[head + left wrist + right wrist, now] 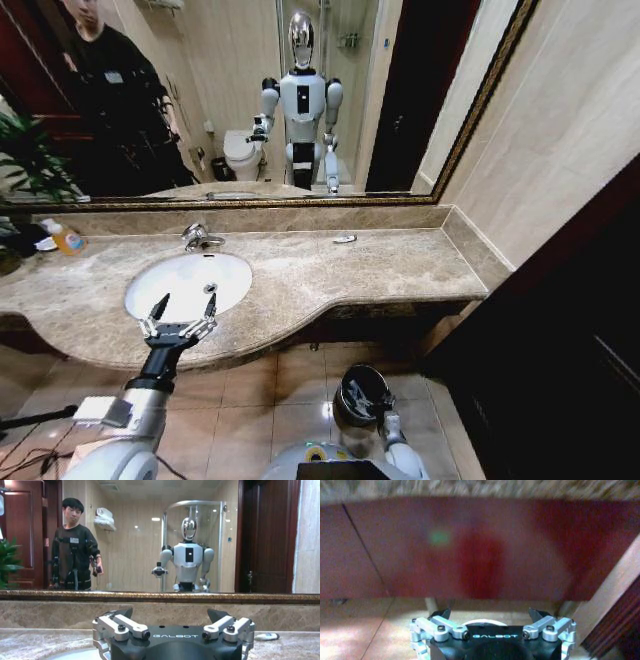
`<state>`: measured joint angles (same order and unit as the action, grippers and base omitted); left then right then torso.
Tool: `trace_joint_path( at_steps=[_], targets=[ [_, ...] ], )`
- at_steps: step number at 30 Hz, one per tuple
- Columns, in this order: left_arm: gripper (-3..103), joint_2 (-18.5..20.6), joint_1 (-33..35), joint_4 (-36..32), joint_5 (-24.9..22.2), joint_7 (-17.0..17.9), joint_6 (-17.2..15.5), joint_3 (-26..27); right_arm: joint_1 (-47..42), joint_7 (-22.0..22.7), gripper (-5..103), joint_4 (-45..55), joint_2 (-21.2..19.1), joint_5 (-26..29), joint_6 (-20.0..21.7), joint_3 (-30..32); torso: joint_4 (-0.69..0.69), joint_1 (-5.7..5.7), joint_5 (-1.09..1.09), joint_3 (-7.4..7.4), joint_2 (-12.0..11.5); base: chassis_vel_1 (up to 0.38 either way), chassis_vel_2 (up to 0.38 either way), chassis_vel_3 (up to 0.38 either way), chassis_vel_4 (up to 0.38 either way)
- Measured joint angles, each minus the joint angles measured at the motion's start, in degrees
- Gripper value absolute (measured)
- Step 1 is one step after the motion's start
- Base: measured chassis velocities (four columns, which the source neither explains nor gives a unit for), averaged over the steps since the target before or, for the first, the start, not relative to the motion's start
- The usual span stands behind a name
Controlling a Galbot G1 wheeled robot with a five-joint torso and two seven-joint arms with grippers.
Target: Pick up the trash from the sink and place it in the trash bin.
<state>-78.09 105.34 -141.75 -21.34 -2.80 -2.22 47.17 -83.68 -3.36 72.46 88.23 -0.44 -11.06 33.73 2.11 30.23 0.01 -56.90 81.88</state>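
My left gripper point(181, 312) hung over the front rim of the white oval sink point(165, 283), fingers spread wide and holding nothing — its two dark tips pointed toward the chrome faucet point(196, 237) at the back of the basin. From my left wrist I saw the same open fingers point(118, 625) framing the mirror and the countertop's raised back ledge. One piece of trash, a small white tube with a dark mark point(344, 239), lay on the beige-brown marble countertop point(400, 270) near its back edge, well to the right of the basin; it also showed low beside my left fingers point(266, 636). A bottle of orange liquid point(66, 238) stood at the counter's far left. My right gripper point(489, 615) was held low below the counter's front edge, fingers apart and empty, facing a dark red panel. The black trash bin point(362, 395) sat on the tiled floor beneath the counter's front edge, near my right arm.
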Motion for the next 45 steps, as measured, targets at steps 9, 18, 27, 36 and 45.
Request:
trace_joint_path(
  at_steps=[9, 18, 27, 36, 45],
  targets=[
    [100, 0.0, 0.0, 0.0, 0.0, 0.0, 0.0, 0.0, -15.6, -0.9, 100, 27.7, -8.3, 10.3, -0.1, 1.3, -0.01, 0.0, 0.0, 0.0, 0.0, 0.0, 0.0, 0.0, 0.0],
    [100, 0.0, 0.0, 0.0, 0.0, 0.0, 0.0, 0.0, -17.6, -0.5, 100, 50.0, -11.8, 14.5, 7.4, 1.9, -0.02, 0.0, 0.0, 0.0, 0.0, 0.0, 0.0, 0.0, 0.0],
    [100, 0.0, 0.0, 0.0, 0.0, 0.0, 0.0, 0.0, 6.9, -9.4, 100, 46.1, -22.6, 21.4, 24.8, -1.5, 0.0, 0.01, 0.02, -0.01, 0.0, 0.0, 0.0, 0.0, 0.0],
    [100, 0.0, 0.0, 0.0, 0.0, 0.0, 0.0, 0.0, 28.8, -12.8, 100, 28.9, -27.6, 28.7, 27.2, -10.5, -0.01, 0.01, 0.02, -0.02, 0.0, 0.0, 0.0, 0.0, 0.0],
    [100, 0.0, 0.0, 0.0, 0.0, 0.0, 0.0, 0.0, 50.5, -17.6, 100, 6.7, -25.0, 29.2, 25.4, -21.6, 0.0, 0.01, -0.02, -0.01, 0.0, 0.0, 0.0, 0.0, 0.0]
  ],
)
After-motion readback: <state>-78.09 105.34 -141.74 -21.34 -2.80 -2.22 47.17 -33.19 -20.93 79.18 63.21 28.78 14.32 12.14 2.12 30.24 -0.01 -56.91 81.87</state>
